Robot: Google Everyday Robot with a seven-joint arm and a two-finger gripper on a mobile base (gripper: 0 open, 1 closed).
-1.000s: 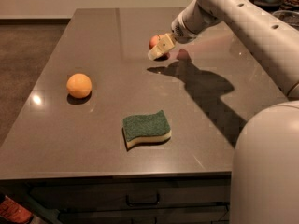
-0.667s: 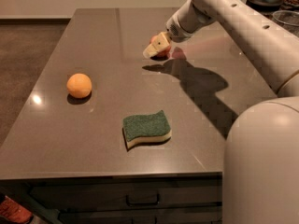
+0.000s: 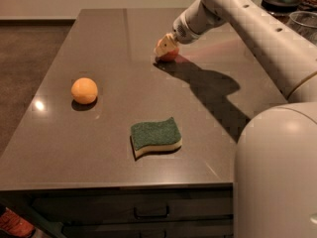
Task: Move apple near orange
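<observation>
The orange (image 3: 84, 90) sits on the left part of the dark brown table (image 3: 114, 48). The apple (image 3: 170, 54), red and partly hidden, is at the far middle of the table, between my gripper's pale fingers. My gripper (image 3: 167, 47) is closing on the apple, low over the tabletop, well to the right of and behind the orange. My white arm (image 3: 233, 14) reaches in from the right.
A green and yellow sponge (image 3: 155, 137) lies near the table's front, between the orange and my base (image 3: 277, 172). A dark-lidded jar (image 3: 280, 1) and a glass container (image 3: 304, 21) stand at the back right. A drawer front runs under the front edge.
My gripper has moved slightly left and begun to close around the apple. The orange and sponge have not moved.
</observation>
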